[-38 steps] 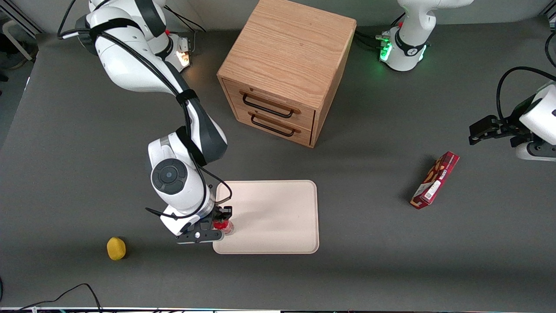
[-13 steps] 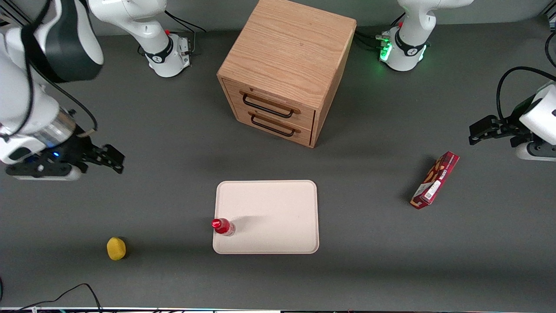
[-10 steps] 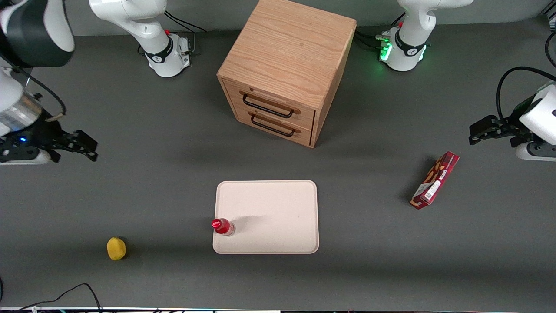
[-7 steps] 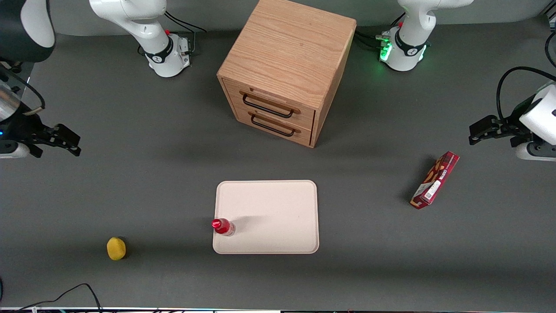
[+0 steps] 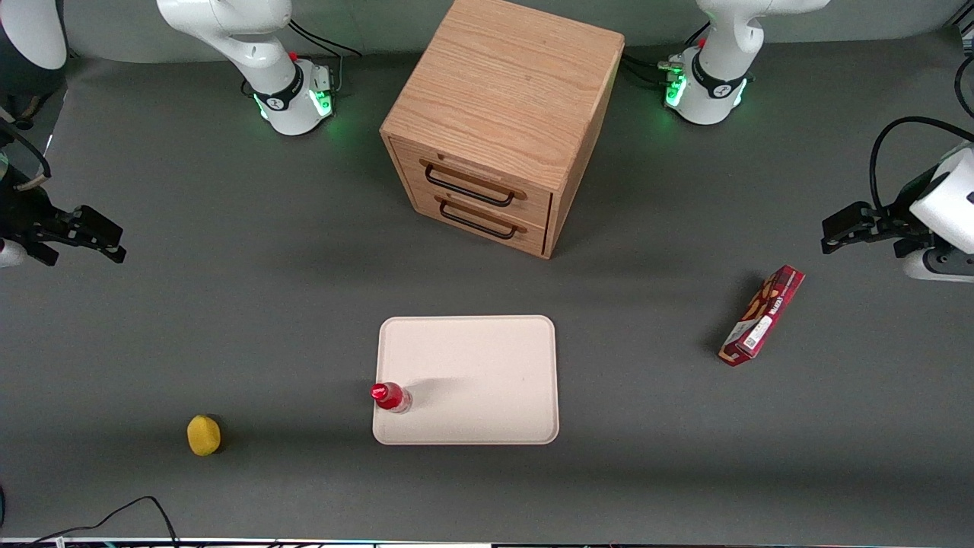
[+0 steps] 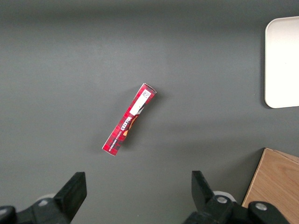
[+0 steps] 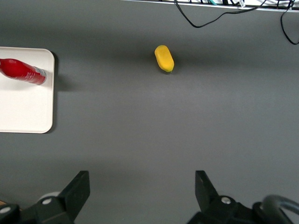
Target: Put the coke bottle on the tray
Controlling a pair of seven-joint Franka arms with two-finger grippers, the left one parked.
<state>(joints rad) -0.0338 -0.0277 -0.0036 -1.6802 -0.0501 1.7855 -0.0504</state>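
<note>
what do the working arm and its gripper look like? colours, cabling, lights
The gripper, out at the working arm's end of the table, is matte black with two blocky fingers, open. The arm has glossy white rounded shells with dark joint bands, black cables looping along it, a small red dot, and a base glowing green.

Between and ahead of the parked fingers (image 6: 72,193) a red snack box (image 6: 129,119) lies slantwise on the grey worktop (image 6: 70,60); the tray (image 6: 282,63) edge and wooden cabinet (image 6: 275,186) corner lie off to one side.
</note>
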